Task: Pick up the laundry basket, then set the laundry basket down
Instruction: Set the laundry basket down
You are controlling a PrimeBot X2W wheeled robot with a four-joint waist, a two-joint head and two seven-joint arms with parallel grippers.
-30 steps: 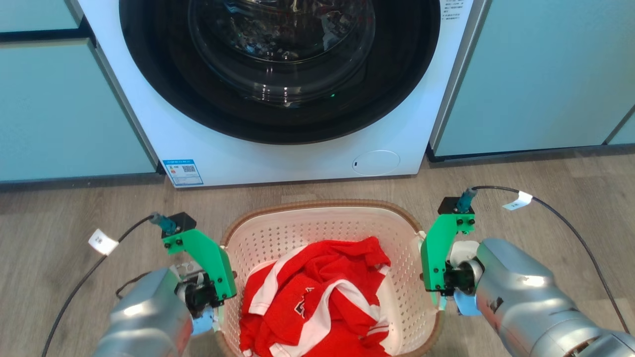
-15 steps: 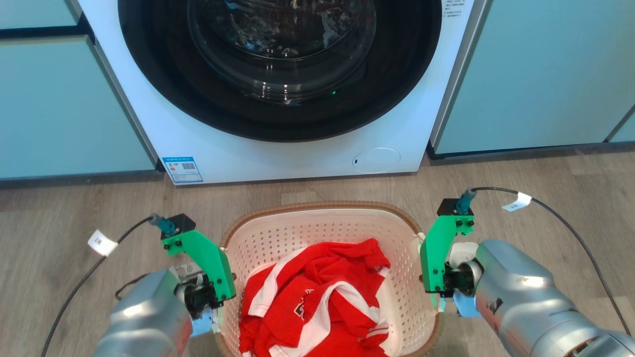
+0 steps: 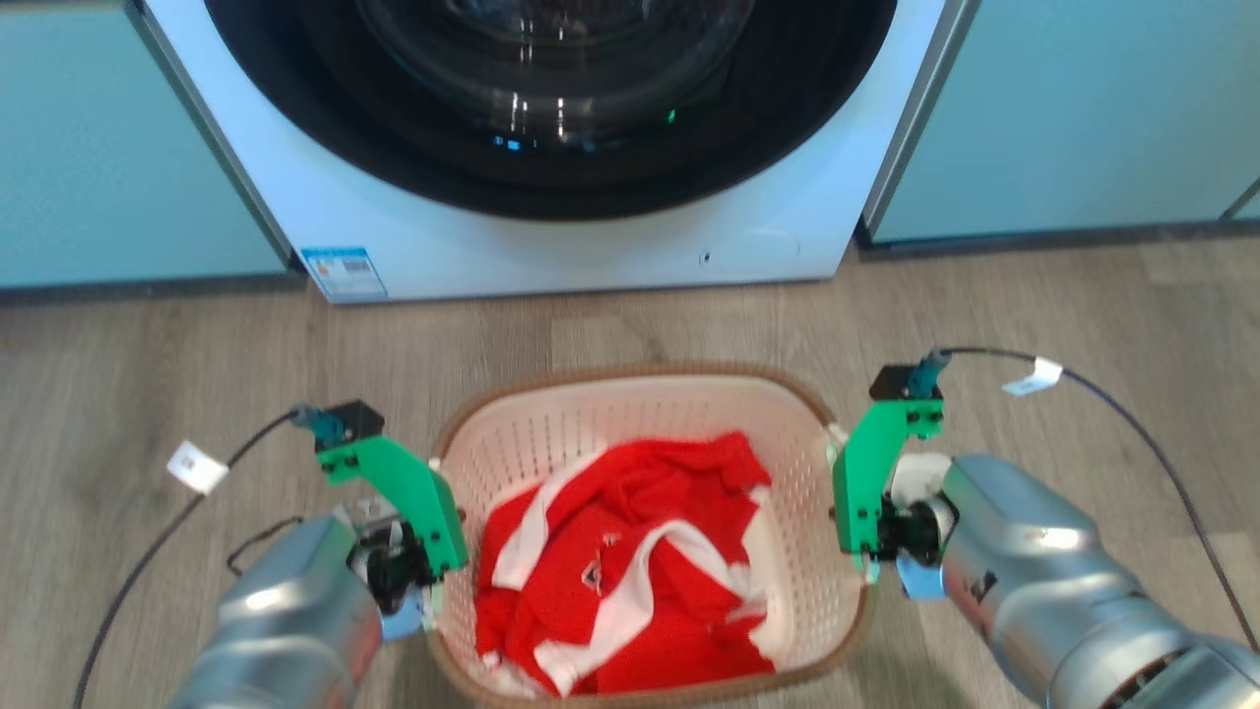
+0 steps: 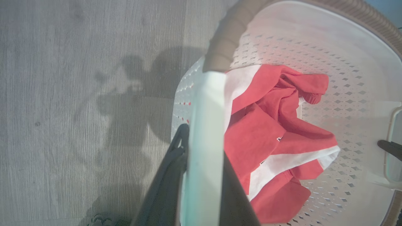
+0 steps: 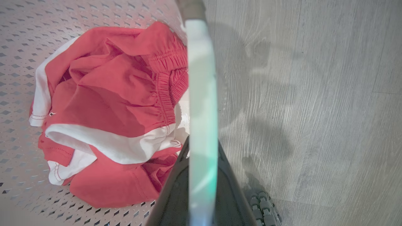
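Observation:
The laundry basket (image 3: 640, 379), white and perforated with a brown woven rim, sits between my two arms on the wood floor side of the washing machine. Red and white clothes (image 3: 630, 551) lie crumpled inside it. My left gripper (image 3: 431, 603) is shut on the basket's left handle (image 4: 205, 103), its dark fingers (image 4: 171, 175) pinching the pale bar. My right gripper (image 3: 871, 576) is shut on the right handle (image 5: 202, 78) in the same way. The left gripper (image 4: 204, 141) and right gripper (image 5: 203, 142) each show from their own wrist. I cannot tell whether the basket's bottom touches the floor.
A white front-loading washing machine (image 3: 551, 246) with a dark round door stands just beyond the basket. Pale teal cabinet fronts (image 3: 1083, 108) flank it. Wood-look floor (image 3: 148, 374) spreads on both sides, and a black cable (image 3: 1112, 404) loops off each wrist.
The whole head view has shifted, so the camera moved: the washer sits higher in the picture and more floor shows before the basket. Both grippers keep their hold on the handles.

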